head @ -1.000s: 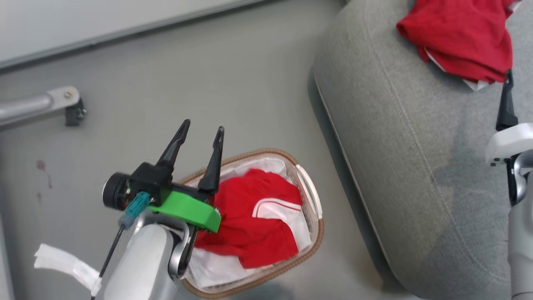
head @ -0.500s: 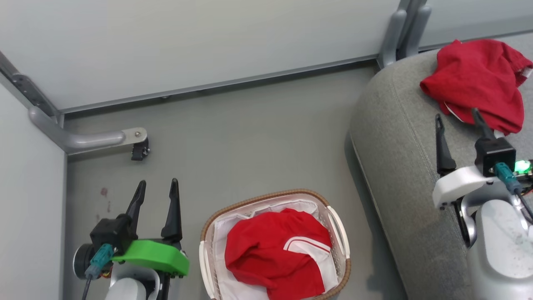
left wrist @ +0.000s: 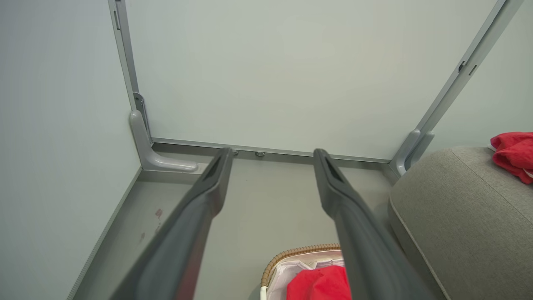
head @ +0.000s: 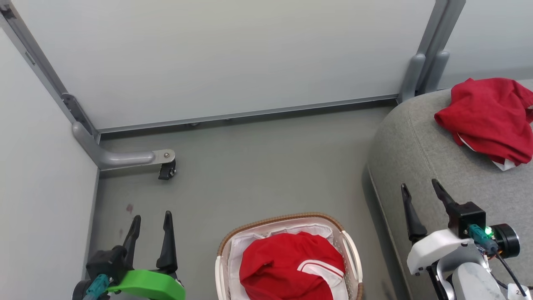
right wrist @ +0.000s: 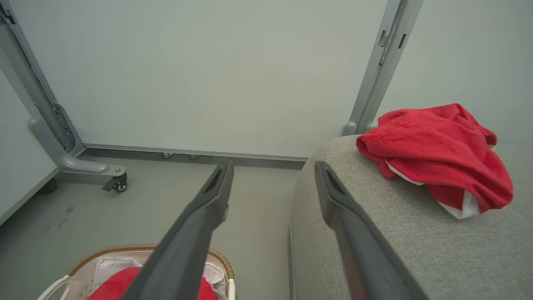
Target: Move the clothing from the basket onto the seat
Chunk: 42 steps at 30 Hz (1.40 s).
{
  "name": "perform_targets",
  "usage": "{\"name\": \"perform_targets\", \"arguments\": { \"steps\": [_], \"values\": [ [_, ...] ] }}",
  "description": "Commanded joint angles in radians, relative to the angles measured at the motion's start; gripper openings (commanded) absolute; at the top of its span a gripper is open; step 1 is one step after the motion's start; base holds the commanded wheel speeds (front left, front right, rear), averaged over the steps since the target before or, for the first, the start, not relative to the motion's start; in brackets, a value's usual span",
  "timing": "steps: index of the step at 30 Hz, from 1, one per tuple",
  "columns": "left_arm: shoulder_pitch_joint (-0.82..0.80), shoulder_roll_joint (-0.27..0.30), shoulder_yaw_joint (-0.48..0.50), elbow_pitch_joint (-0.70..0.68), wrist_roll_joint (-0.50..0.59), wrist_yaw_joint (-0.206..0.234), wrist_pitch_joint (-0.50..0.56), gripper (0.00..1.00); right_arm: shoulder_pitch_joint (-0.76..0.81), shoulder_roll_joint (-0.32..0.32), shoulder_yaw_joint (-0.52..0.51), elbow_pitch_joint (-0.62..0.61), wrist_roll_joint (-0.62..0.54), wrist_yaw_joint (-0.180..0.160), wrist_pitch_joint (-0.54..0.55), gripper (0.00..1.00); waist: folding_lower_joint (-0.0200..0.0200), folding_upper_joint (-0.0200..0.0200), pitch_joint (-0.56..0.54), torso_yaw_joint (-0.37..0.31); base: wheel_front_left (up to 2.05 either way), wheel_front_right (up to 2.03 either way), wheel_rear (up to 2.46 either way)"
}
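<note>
Left gripper wide apart, empty, beside the basket, right gripper wide apart, empty, by the seat

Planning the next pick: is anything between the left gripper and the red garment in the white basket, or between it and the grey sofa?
Nothing visible does. The left gripper stands beside the brown-rimmed white plastic basket, the red garment lies uncovered in it, and bare grey floor separates it from the grey fabric sofa.
</note>
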Motion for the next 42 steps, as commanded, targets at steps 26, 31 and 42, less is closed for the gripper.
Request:
{"name": "perform_targets", "arguments": {
  "steps": [26, 31, 42],
  "values": [
    [0.015, 0.0, -0.015, 0.006, -0.012, 0.005, 0.0, 1.0, 0.03, -0.004, 0.027, -0.03, 0.055, -0.001, -0.001, 1.0, 0.0001, 0.0, -0.006, -0.005, 0.0, 0.0, 0.0],
    [0.008, 0.0, -0.024, 0.01, -0.004, 0.003, 0.0, 1.0, 0.026, -0.004, 0.035, -0.054, 0.066, -0.001, -0.001, 1.0, 0.0001, 0.0, 0.002, -0.007, 0.0, 0.0, 0.0],
    [-0.113, 0.001, -0.172, 0.171, 0.023, -0.007, 0.0, 1.0, -0.016, -0.004, 0.051, -0.097, 0.062, -0.001, -0.001, 1.0, 0.0001, 0.0, 0.095, -0.057, 0.0, 0.0, 0.0]
  ]
}}
